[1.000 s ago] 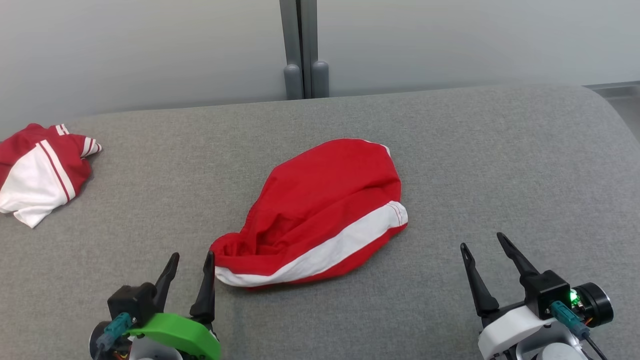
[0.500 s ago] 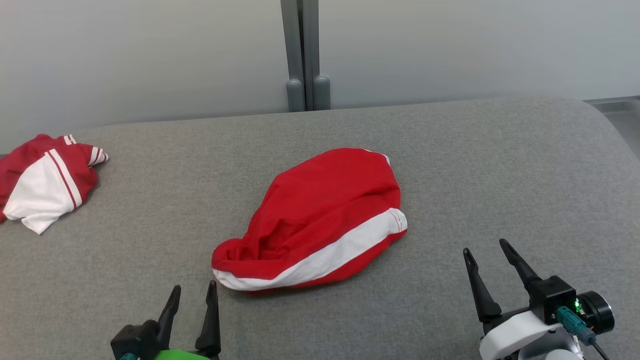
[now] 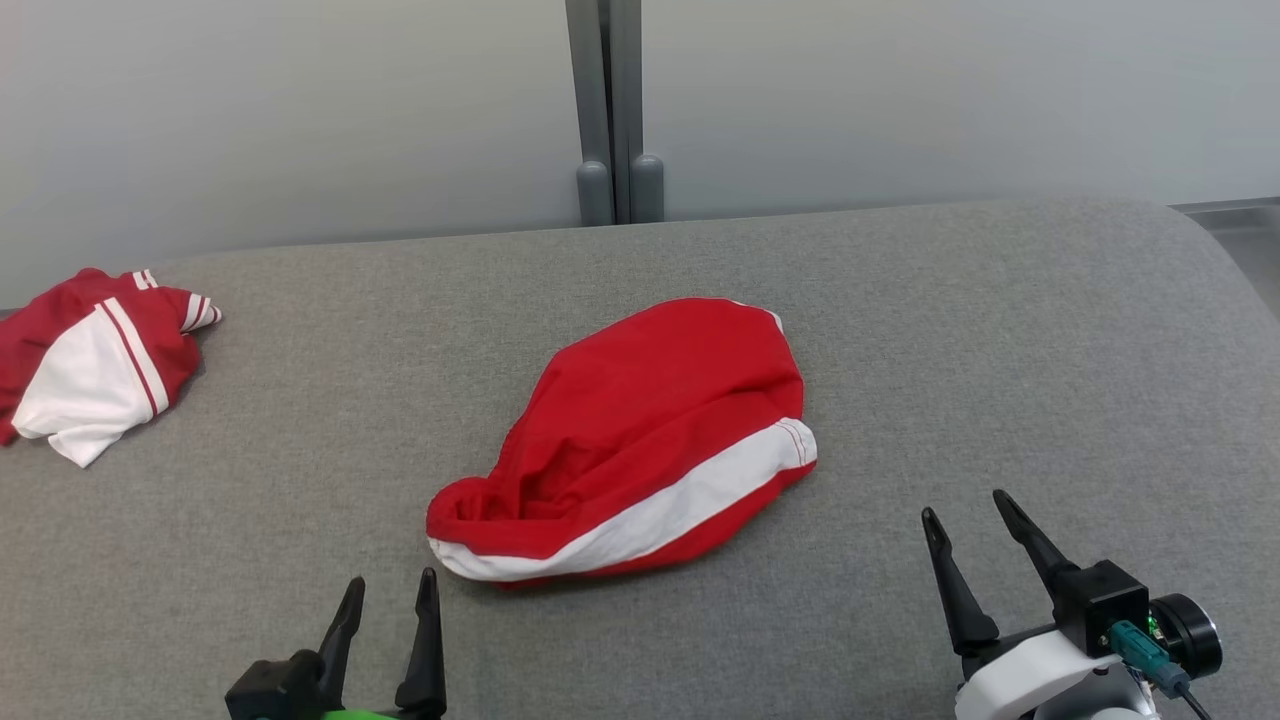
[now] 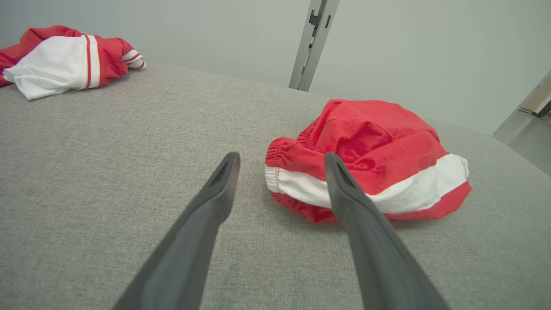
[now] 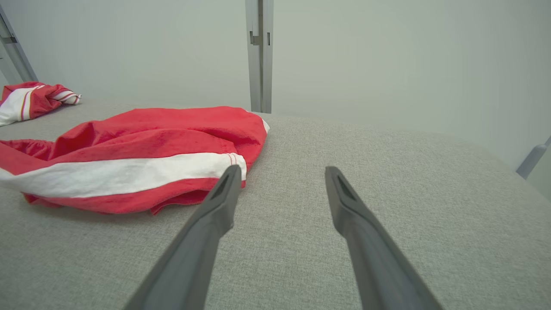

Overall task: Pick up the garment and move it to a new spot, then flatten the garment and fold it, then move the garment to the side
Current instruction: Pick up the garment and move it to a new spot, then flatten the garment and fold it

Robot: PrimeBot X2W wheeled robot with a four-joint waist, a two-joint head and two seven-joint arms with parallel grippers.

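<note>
The garment (image 3: 90, 375), red with a white panel and red-striped cuffs, lies crumpled at the far left of the grey surface; its chest print is hidden. It also shows in the left wrist view (image 4: 60, 60) and the right wrist view (image 5: 26, 100). Red shorts (image 3: 650, 430) with a white side stripe and an elastic waistband lie in the middle. My left gripper (image 3: 392, 578) is open and empty, just short of the waistband (image 4: 286, 157). My right gripper (image 3: 964, 503) is open and empty, to the right of the shorts (image 5: 142, 142).
The grey fabric surface (image 3: 1000, 330) curves down at its far right edge (image 3: 1215, 260). A pale wall with a grey vertical post (image 3: 618, 110) stands right behind it. Bare fabric stretches between the two red pieces and to the right of the shorts.
The head camera tilted, so the whole picture slid down a little. My left gripper drew back from the shorts' waistband towards me. Both stayed open.
</note>
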